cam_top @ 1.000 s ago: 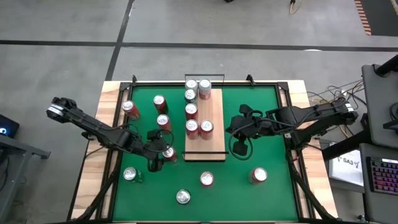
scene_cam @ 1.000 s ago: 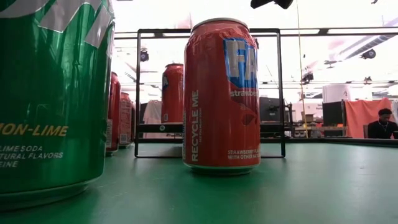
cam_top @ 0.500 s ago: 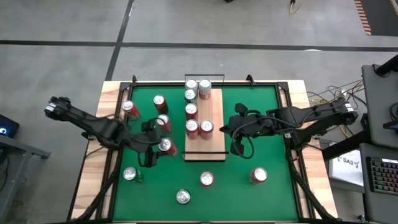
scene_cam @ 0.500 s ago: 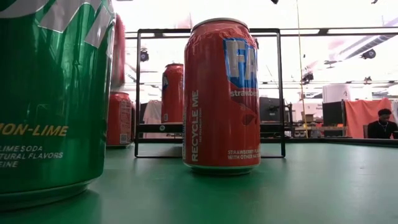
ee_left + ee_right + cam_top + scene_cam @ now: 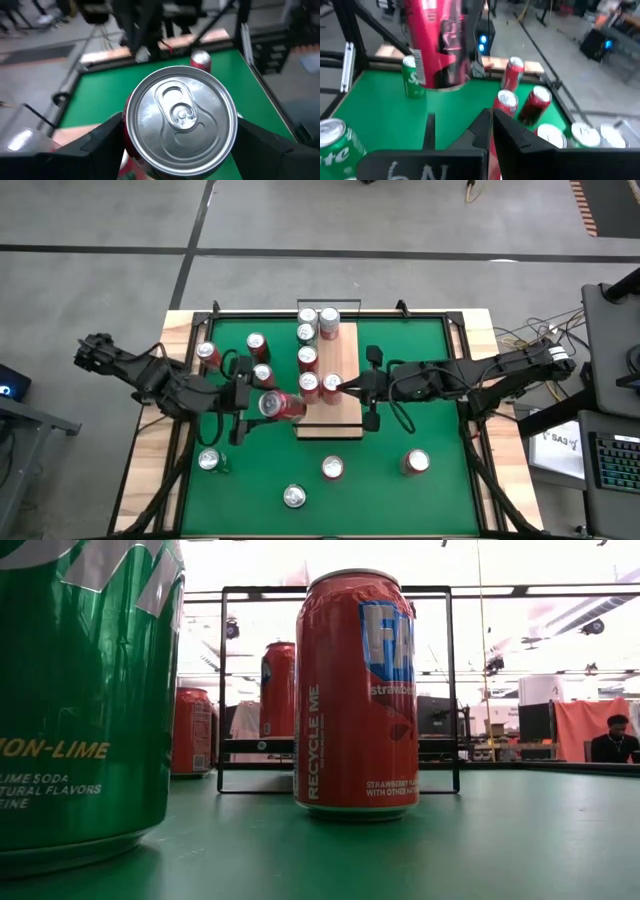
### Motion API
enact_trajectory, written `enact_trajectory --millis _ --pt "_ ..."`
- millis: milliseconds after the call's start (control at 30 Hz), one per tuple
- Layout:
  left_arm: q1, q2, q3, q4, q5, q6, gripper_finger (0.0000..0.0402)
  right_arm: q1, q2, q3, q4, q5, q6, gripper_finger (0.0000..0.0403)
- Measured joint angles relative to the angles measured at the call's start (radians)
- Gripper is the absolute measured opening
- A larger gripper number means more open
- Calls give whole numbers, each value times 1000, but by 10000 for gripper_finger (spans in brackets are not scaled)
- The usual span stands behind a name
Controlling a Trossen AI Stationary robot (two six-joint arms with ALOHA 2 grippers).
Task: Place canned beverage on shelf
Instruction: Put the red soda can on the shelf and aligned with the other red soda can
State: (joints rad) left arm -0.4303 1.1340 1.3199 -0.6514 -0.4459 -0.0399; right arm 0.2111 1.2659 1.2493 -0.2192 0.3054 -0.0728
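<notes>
Looking down on the table, you see the held can (image 5: 274, 404), red with a silver top, tipped on its side and clamped in your left gripper (image 5: 262, 404), its base end pointing toward the shelf (image 5: 345, 412) and reaching the near left corner of the board. From the left wrist, the can's lid (image 5: 181, 115) fills the view, pull tab facing the camera, with one dark finger (image 5: 97, 142) on each side pressing the red wall. No writing on this can can be read.

The shelf is a long pale wood-grain board with thin black rails at its short ends, lying down the middle of the green mat (image 5: 420, 390). On it stand cans in a loose row: two at the far end (image 5: 318, 317), one green can (image 5: 306, 333) just in front of them, one red can (image 5: 308, 358) midway, and a pair (image 5: 320, 384) nearer the open end. The near third of the board is bare.

Your right gripper (image 5: 345, 388) is pressed shut and sits over the board, its tip just beside the pair of cans, opposite the left gripper across the shelf.

At table height, a red can (image 5: 355, 695) in front of the black rail reads "RECYCLE ME" down its side, with "strawberry" partly legible. Beside it a big green can (image 5: 85, 690) reads "LIME SODA" and "NATURAL FLAVORS". Loose cans dot the mat, including one (image 5: 415, 462) at the near right and one (image 5: 294, 496) at the near edge. A person (image 5: 612, 738) sits far off in the room.
</notes>
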Motion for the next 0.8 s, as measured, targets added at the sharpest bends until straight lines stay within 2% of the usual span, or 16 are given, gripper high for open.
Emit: enact_trajectory --millis 133,233,400,567,667,800 --pt "6 42 56 13 -121 -6 281 0 6 -5 42 -26 -34 15" --pt "23 83 91 35 -178 -32 281 0 20 1 43 -25 -36 39" --pt "48 141 156 46 -183 -35 281 0 44 24 51 -10 -73 116" --pt "60 192 194 49 -184 -23 281 0 67 49 44 61 -121 199" --pt "66 212 206 56 -185 -25 281 0 74 62 46 68 -143 229" --pt "81 229 207 67 -191 -28 281 0 77 68 45 61 -150 248"
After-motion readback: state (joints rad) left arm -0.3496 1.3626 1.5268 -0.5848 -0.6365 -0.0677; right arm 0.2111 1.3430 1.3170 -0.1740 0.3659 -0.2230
